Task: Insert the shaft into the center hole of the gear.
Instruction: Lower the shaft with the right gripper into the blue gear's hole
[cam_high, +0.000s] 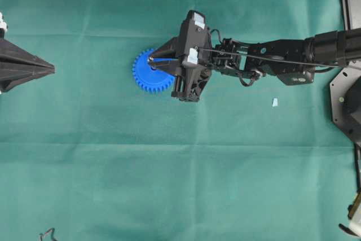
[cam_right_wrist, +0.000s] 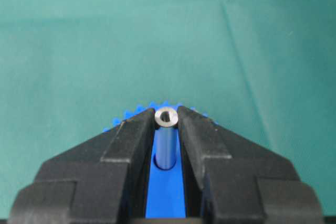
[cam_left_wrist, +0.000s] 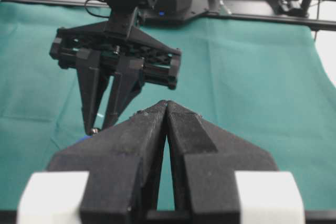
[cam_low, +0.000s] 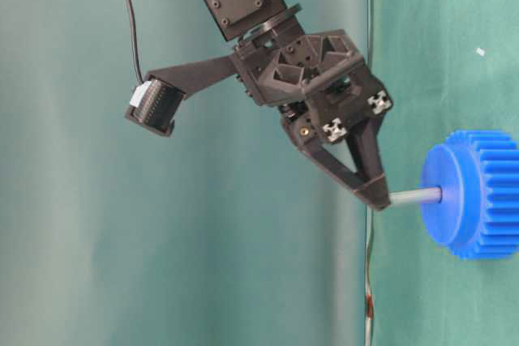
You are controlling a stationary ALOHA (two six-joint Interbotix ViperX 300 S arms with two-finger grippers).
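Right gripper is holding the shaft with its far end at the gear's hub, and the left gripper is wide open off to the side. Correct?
Not quite: the left gripper is shut, as the left wrist view shows. The right gripper does hold the shaft at the gear's hub.

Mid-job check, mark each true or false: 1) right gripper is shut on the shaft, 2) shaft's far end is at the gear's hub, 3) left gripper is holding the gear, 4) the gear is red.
1) True: the right gripper clamps the shaft.
2) True: it meets the hub of the gear.
3) False: the left gripper sits shut, apart from the gear.
4) False: it is blue.
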